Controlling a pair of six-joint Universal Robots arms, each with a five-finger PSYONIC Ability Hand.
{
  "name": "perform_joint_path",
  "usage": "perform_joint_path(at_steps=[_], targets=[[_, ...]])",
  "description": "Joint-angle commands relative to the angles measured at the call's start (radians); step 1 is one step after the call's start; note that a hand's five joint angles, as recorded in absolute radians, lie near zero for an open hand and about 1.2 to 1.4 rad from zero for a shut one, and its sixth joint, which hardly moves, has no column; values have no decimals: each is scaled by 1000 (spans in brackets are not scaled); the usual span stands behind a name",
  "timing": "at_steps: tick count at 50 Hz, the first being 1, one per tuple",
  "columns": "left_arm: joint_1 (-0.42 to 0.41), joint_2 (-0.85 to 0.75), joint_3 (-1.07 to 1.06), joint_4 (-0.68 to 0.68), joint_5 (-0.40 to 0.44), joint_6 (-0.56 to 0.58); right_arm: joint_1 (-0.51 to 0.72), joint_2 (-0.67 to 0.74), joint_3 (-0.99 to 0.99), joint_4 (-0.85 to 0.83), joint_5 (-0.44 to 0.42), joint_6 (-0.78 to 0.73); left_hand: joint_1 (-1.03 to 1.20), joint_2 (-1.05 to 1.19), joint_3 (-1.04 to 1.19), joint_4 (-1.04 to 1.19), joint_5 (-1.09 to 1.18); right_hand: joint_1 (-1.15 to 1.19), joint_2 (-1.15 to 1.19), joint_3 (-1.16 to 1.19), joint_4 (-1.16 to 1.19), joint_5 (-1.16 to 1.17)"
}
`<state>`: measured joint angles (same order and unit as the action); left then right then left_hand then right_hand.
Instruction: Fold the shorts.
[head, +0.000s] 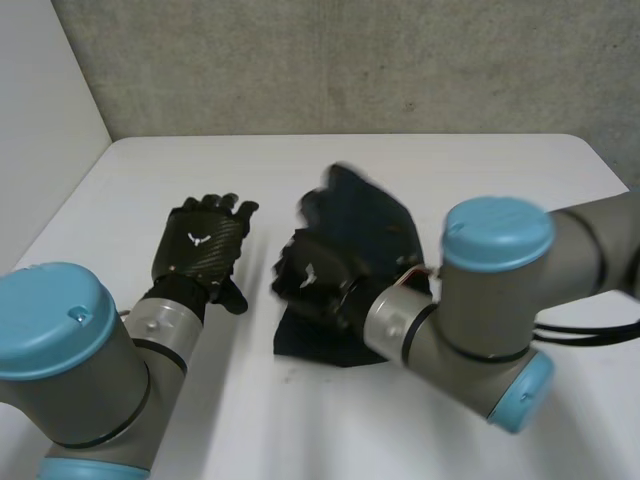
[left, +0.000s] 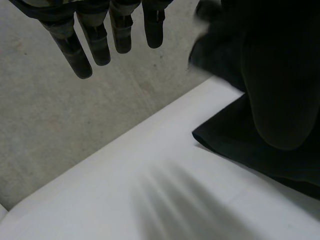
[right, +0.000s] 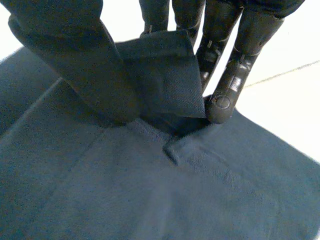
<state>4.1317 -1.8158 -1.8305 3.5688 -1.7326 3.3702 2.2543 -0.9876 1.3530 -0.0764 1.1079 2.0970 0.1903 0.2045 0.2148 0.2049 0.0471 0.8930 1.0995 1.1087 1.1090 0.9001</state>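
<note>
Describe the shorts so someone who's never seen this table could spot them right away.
On the white table, look near the middle, right of the open left hand. The shorts are the only cloth there: dark navy, with one flap pinched up by the right hand.

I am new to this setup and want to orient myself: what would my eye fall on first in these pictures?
First, the dark shorts lying rumpled in the middle of the white table, with the right hand at their left side, pinching a raised flap of cloth between thumb and fingers. Next, the left hand beside the shorts, its fingers straight and holding nothing.
</note>
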Motion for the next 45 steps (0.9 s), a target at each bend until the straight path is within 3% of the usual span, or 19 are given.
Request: perform_joint_path(at_steps=[1,2,4,5,10,13,16,22,26,30,38,45], targets=[[35,23,48,7,8,-2,4,6,-5,43,-3,63,-12,-26,-37,-27,-43,-718,-925,-934,-934,-900],[39,23,62,7,13,-3,1,0,-6,43,1,89,-12,-26,-36,-27,-43,-718,-925,-934,-934,-900],[51,20,103,7,18,-6,-50,-66,-20,41,41,341,-12,-26,-36,-27,-43,-718,-925,-934,-934,-900],[51,20,121,7,19,-6,-58,-77,-21,41,47,380,-9,-23,-34,-24,-40,-718,-925,-934,-934,-900],[30,-40,232,-2,24,-6,-145,-163,-41,46,102,856,-3,-17,-28,-18,-35,-718,-925,-934,-934,-900],[-22,-111,306,-19,59,-11,-177,-145,-55,50,108,992,8,-6,-16,-6,-23,-718,-925,-934,-934,-900],[-83,-193,397,-77,109,-14,-203,-105,-63,66,119,986,32,18,7,17,1,-718,-925,-934,-934,-900],[-107,-376,534,-203,122,-23,-242,25,-103,107,193,893,44,29,19,29,12,-718,-925,-934,-934,-900],[-107,-499,614,-312,102,-26,-245,113,-117,110,239,828,67,53,43,53,36,-718,-925,-934,-934,-900],[-97,-576,671,-413,26,-17,-245,176,-133,118,250,773,76,62,52,61,45,-718,-925,-934,-934,-900],[-100,-544,666,-475,-12,-15,-249,147,-160,196,257,707,67,53,43,53,36,-718,-925,-934,-934,-900],[-93,-262,623,-473,-5,-21,-245,-87,-91,112,259,741,17,3,-7,3,-14,-718,-925,-934,-934,-900]])
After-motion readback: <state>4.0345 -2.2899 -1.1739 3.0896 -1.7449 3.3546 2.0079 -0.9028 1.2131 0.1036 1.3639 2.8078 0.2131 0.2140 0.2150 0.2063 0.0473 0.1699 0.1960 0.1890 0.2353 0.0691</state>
